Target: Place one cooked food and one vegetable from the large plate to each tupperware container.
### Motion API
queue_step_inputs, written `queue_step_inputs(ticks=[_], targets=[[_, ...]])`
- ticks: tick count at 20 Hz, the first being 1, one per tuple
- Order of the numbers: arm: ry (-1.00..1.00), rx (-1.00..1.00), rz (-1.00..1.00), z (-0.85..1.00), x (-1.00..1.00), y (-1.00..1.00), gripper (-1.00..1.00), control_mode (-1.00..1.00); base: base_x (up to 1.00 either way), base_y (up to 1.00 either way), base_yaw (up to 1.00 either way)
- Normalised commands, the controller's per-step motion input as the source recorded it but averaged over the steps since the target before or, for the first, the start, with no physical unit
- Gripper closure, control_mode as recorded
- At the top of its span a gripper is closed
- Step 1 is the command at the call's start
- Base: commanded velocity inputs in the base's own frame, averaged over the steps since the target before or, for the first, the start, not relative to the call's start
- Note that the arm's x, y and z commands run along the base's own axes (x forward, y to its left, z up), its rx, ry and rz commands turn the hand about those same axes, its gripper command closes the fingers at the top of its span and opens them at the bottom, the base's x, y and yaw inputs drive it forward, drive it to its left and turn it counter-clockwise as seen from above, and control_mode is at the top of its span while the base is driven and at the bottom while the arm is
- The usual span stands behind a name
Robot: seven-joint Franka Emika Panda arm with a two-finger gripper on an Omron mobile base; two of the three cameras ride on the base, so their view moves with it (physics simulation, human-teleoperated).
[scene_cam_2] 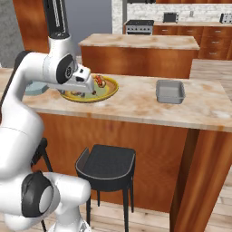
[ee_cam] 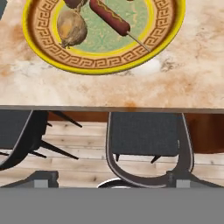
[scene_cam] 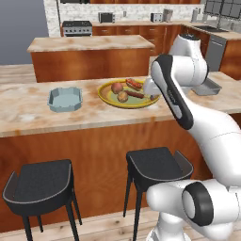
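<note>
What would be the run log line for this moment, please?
gripper: open, holds nothing | large plate: food still on it | pale blue container: empty

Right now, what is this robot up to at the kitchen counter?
It is sorting food from the large plate into two containers. Its gripper hangs open by the plate's near edge, holding nothing. A corn dog and an onion lie on the plate. The blue-grey container and the dark grey container are both empty.

Large plate (ee_cam: 100,65) top cut off.
</note>
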Motion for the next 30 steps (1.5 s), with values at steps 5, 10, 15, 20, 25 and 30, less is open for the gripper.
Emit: queue_step_inputs(ticks=[5, 10, 15, 20, 25, 30], targets=[[-0.07, 0.0, -0.03, 0.23, 0.05, 0.6, -1.0, -1.0, 0.0, 0.0, 0.0], [-0.06, -0.02, 0.0, -0.06, 0.23, 0.45, -1.0, -1.0, 0.0, 0.0, 0.0], [-0.04, -0.01, 0.0, -0.13, 0.65, 0.27, -1.0, -1.0, 0.0, 0.0, 0.0], [0.0, -0.02, 0.0, -0.27, 0.84, 0.15, -1.0, -1.0, 0.0, 0.0, 0.0], [0.0, -0.06, 0.0, -0.43, 0.83, 0.05, -1.0, -1.0, 0.0, 0.0, 0.0], [0.0, -0.07, 0.0, -0.38, 0.7, 0.01, -1.0, -1.0, 0.0, 0.0, 0.0]])
